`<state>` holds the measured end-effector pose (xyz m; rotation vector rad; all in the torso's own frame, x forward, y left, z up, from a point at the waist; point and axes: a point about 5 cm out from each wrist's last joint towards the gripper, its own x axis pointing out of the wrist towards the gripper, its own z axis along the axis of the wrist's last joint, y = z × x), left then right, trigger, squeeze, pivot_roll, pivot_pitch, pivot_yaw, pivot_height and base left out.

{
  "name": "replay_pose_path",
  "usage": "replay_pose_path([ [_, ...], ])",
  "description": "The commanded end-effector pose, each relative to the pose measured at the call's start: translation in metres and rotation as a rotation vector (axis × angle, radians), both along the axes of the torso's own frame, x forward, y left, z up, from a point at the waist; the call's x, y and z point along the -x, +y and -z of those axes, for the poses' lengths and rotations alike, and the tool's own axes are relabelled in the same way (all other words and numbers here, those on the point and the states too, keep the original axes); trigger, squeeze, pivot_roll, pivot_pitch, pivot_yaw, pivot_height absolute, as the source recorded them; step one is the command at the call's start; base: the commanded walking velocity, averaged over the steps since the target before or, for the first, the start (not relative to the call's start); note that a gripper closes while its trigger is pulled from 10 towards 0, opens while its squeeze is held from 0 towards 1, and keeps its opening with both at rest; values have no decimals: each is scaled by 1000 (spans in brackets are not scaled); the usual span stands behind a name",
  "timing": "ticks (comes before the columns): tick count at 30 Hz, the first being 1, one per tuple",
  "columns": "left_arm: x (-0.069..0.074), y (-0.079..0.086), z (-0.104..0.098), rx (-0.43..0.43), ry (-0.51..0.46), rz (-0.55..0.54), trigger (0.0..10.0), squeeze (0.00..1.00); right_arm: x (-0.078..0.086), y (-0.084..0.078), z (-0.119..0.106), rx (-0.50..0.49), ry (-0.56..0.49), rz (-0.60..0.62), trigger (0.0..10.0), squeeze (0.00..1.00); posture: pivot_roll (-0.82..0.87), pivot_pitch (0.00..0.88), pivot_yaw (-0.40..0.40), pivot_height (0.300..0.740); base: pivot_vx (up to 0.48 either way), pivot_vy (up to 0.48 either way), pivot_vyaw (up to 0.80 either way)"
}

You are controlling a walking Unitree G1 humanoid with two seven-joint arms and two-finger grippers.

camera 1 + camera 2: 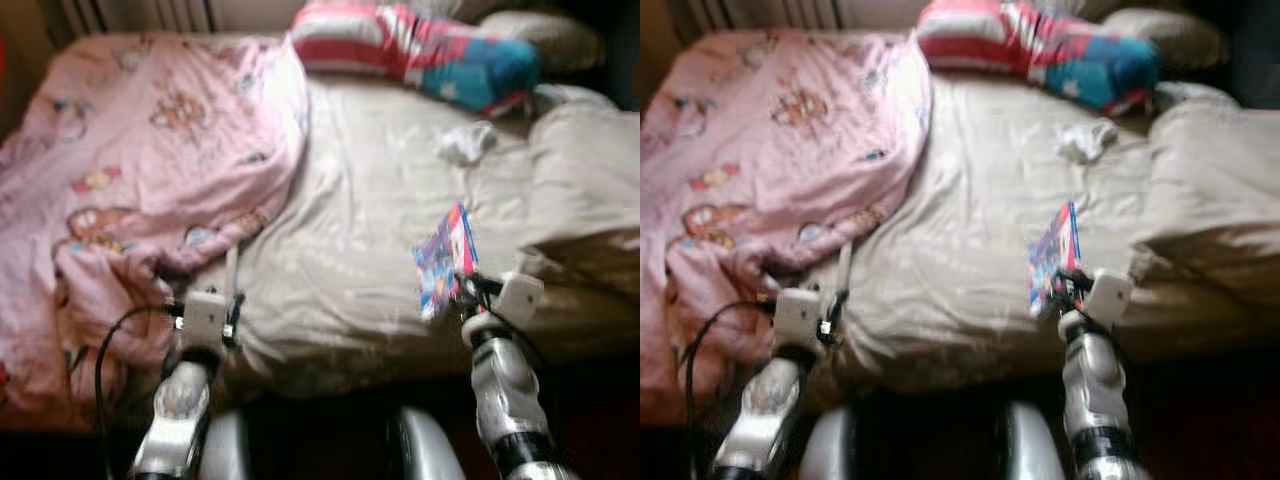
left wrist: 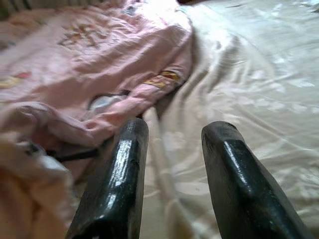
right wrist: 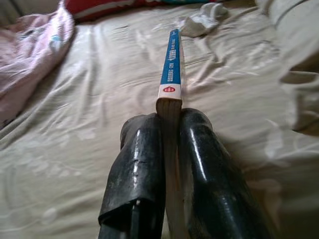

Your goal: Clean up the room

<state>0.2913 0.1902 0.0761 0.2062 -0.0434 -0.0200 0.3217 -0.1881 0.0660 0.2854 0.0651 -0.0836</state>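
A thin book with a colourful cover and blue spine stands on edge above the cream sheet of the bed. My right gripper is shut on its lower end, near the bed's front right. A pink printed blanket lies crumpled over the left half of the bed. My left gripper is open with nothing between its fingers, hovering at the blanket's lower edge where it meets the sheet. A small white crumpled cloth lies on the sheet further back.
A red, white and blue striped pillow lies across the head of the bed, with a beige pillow beside it. A bulky cream duvet is heaped on the right. A black cable loops by my left arm.
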Motion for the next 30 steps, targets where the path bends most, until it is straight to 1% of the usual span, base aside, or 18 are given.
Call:
replay_pose_path([
  [1,2,-3,3,17,10,2,10000,0,-1,-2,-4,9,-24,-1,10000,0,37,109,-14,612,0,-300,0],
  [8,1,-4,3,21,9,3,10000,0,-3,0,-5,10,-28,-12,10000,0,38,106,-14,657,0,-282,0],
  [10,0,-4,3,21,10,3,10000,0,-3,0,-5,10,-29,-14,10000,0,37,105,-15,662,0,-270,0],
  [16,-1,-4,3,23,8,2,10000,0,-5,2,-6,12,-31,-25,10000,0,38,102,-15,702,0,-269,0],
  [18,-1,-4,2,23,7,1,10000,0,-6,3,-7,10,-34,-33,10000,0,38,100,-15,722,0,-255,0],
  [21,-2,-4,2,23,6,1,10000,0,-7,4,-8,10,-35,-35,10000,0,38,98,-14,737,0,-246,0],
  [25,-2,-4,2,22,6,0,10000,0,-9,6,-8,9,-33,-42,10000,0,38,98,-14,740,0,-244,0],
  [30,-3,-4,2,23,6,-1,10000,0,-10,9,-5,13,-7,-62,10000,0,38,97,-14,740,0,0,0],
])
